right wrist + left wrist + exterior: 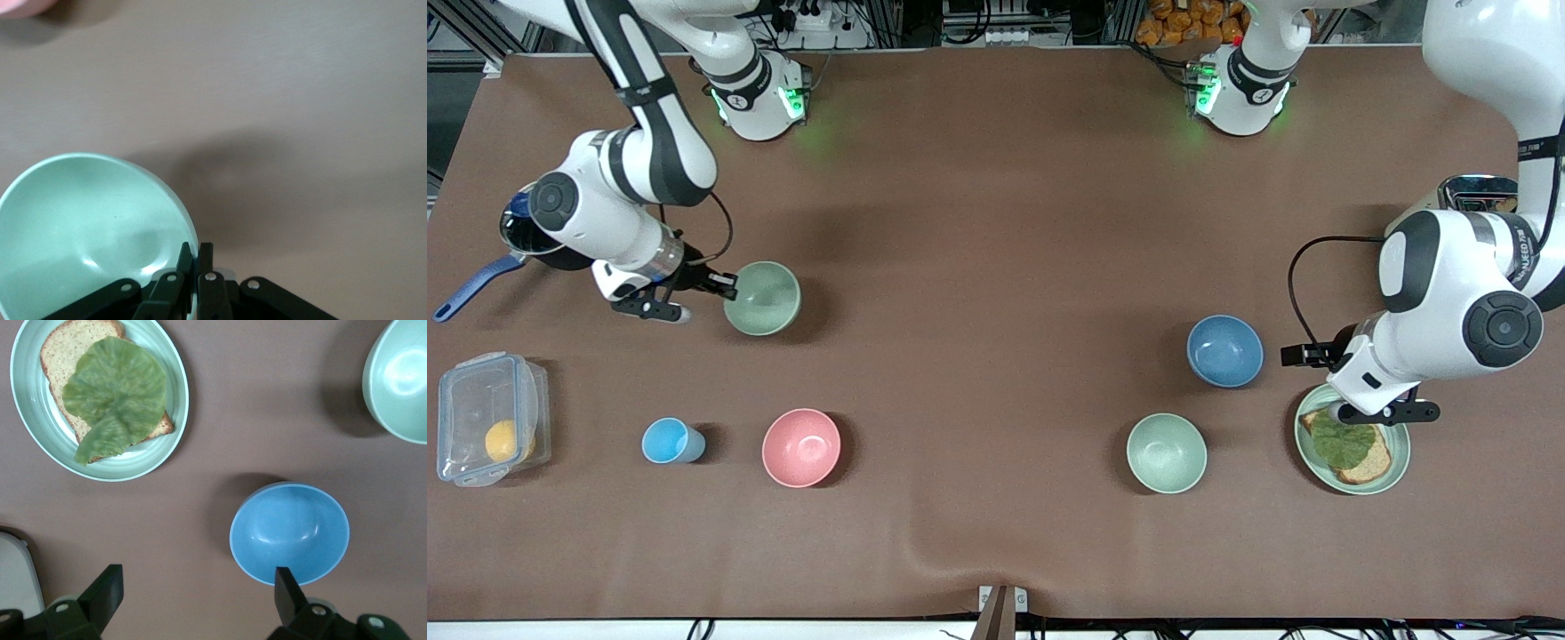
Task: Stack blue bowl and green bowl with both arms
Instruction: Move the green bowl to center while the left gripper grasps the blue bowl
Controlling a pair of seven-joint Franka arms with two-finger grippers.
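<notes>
The sage-green bowl [762, 298] [87, 227] sits toward the right arm's end of the table. My right gripper [725, 286] [197, 248] is shut on its rim, one finger inside the bowl and one outside. The dusty-blue bowl [1224, 350] [289, 532] stands upright toward the left arm's end. My left gripper [1343, 384] [200, 587] hangs open just beside it, one fingertip [287, 587] at the bowl's edge, with bare table between the fingers.
A paler mint bowl [1166, 452] [400, 380] and a green plate [1400, 467] [20, 400] with toast and lettuce lie nearer the front camera than the blue bowl. A pink bowl [801, 447], light-blue cup [669, 441], clear lidded box [489, 418] and blue-handled pan [480, 280] surround the green bowl.
</notes>
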